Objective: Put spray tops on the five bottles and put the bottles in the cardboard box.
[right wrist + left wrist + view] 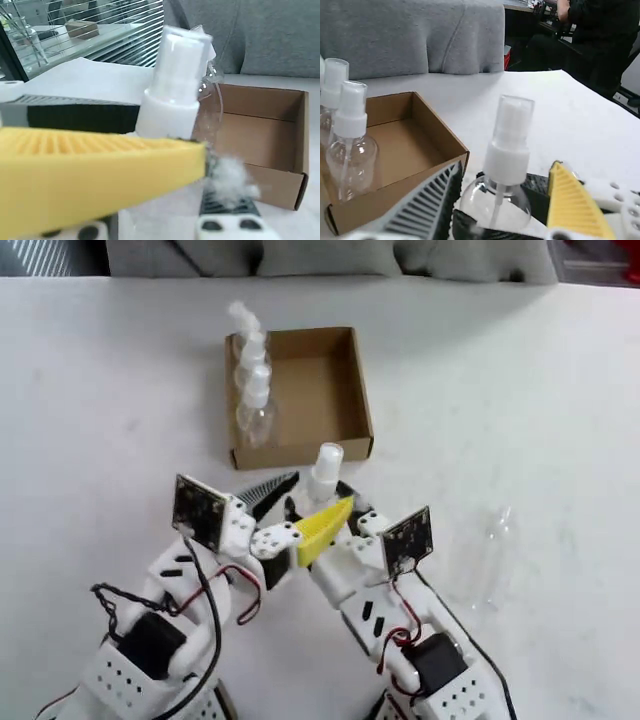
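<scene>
A clear bottle with a white spray top (325, 468) stands upright just in front of the cardboard box (320, 390). My right gripper (318, 500) is shut on its body, and its black fingers (540, 184) hug the base. My left gripper (323, 490) is open around the same bottle (509, 145), with the ribbed finger (437, 200) on one side and the yellow finger (572, 205) on the other. In the right wrist view the yellow finger (100, 175) crosses in front of the bottle (175, 75). Three capped bottles (255, 390) stand along the box's left wall.
A clear bottle without a top (490, 555) lies on the white table right of the right arm. Most of the box's floor (405, 145) is bare. Free table lies to the left and right of the box.
</scene>
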